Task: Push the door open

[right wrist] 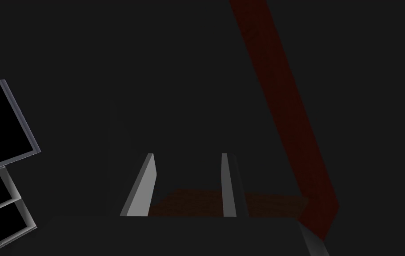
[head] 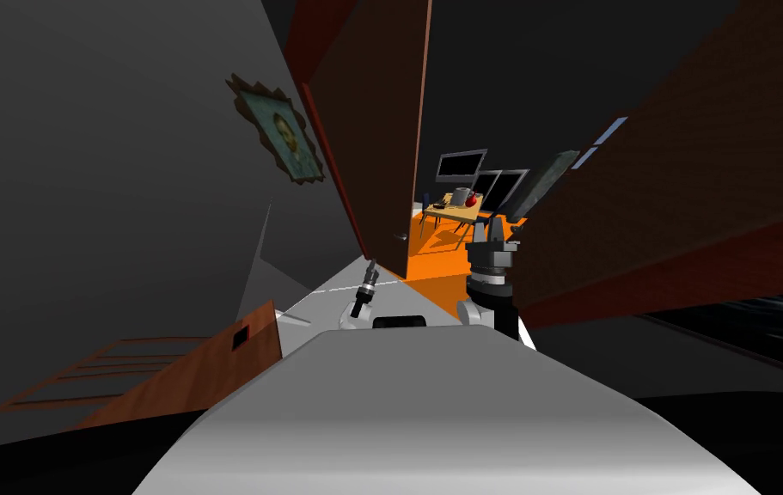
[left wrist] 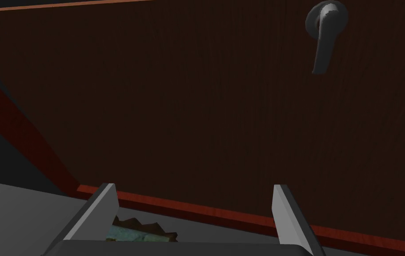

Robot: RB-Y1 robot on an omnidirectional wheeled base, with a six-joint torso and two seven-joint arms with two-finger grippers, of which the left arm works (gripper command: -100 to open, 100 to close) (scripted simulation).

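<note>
Well ahead of the right pincer [head: 490,227] an orange floor [head: 437,262] carries a small table [head: 452,209], with dark windows [head: 461,163] behind it — brightly lit. Left of the left pincer [head: 371,271] rises a dim grey wall [head: 106,172] with a framed portrait [head: 283,137] — a brown wall [head: 682,198] stands opposite

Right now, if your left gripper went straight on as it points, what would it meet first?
My left gripper would probably meet the brown door, on its panel away from the lever handle; depth unclear.
</note>
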